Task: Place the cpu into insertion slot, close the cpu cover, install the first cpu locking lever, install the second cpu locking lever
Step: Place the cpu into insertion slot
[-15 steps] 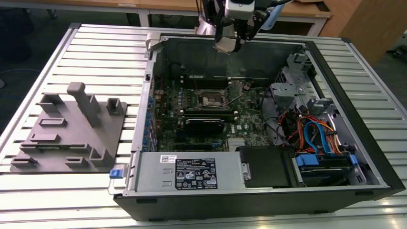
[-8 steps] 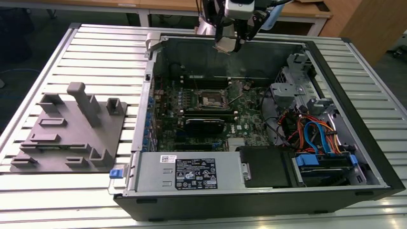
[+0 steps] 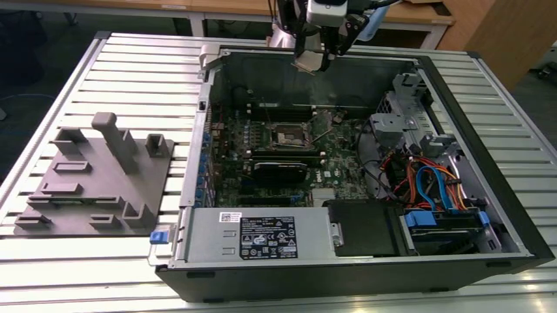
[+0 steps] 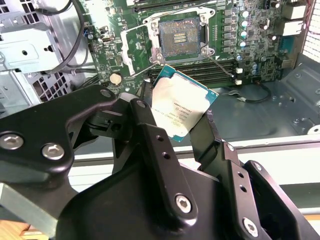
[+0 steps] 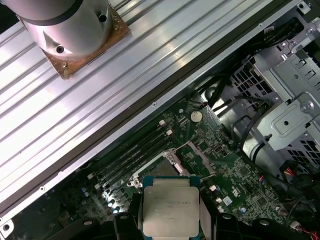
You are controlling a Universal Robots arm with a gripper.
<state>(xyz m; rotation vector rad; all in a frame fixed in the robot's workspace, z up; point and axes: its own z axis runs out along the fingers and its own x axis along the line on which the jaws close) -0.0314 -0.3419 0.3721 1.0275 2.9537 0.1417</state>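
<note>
The gripper (image 4: 178, 114) pinches the cpu (image 4: 186, 99) by its edges, high over the open computer case (image 3: 348, 280) — the insertion slot (image 4: 180, 37) sits bare below, well apart.

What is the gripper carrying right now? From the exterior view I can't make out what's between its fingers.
Observer: In the second wrist view the gripper grips the chip by its edges, metal top facing the camera.
Operator: Is the socket free?
Observer: Yes, the socket is empty, its contacts bare.
Operator: And the cover?
Observer: The cover is swung open beside the socket.
</note>
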